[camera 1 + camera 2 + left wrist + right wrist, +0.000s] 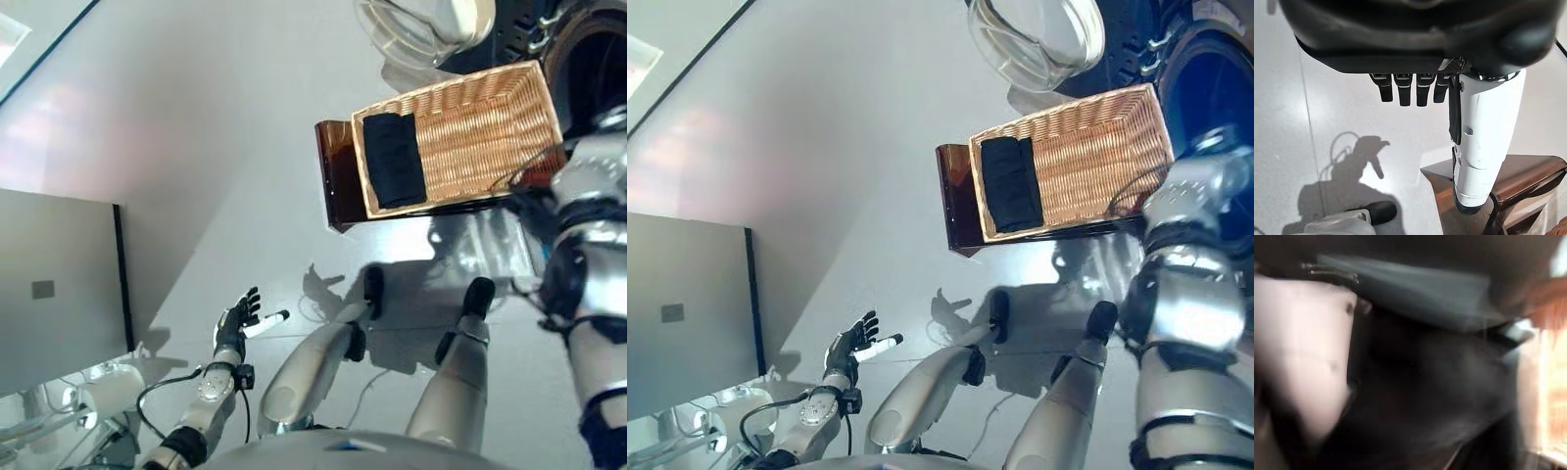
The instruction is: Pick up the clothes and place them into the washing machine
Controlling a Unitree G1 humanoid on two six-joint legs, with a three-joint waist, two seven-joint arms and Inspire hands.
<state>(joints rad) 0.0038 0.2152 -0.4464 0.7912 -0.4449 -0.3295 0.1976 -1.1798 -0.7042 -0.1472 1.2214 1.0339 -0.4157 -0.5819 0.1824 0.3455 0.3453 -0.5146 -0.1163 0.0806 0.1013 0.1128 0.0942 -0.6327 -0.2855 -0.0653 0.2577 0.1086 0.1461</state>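
A shallow wicker basket rests on a low dark brown box beside the washing machine's dark drum opening. A folded dark cloth lies at the basket's left end; it also shows in the right eye view. My left hand is open and empty, held low over the floor, far from the basket. My right arm reaches up along the basket's right end toward the drum. In the right wrist view my right hand lies close against something dark and blurred.
The machine's round glass door stands open above the basket. A grey cabinet stands at the left, with white equipment at its foot. The brown box's corner also shows in the left wrist view.
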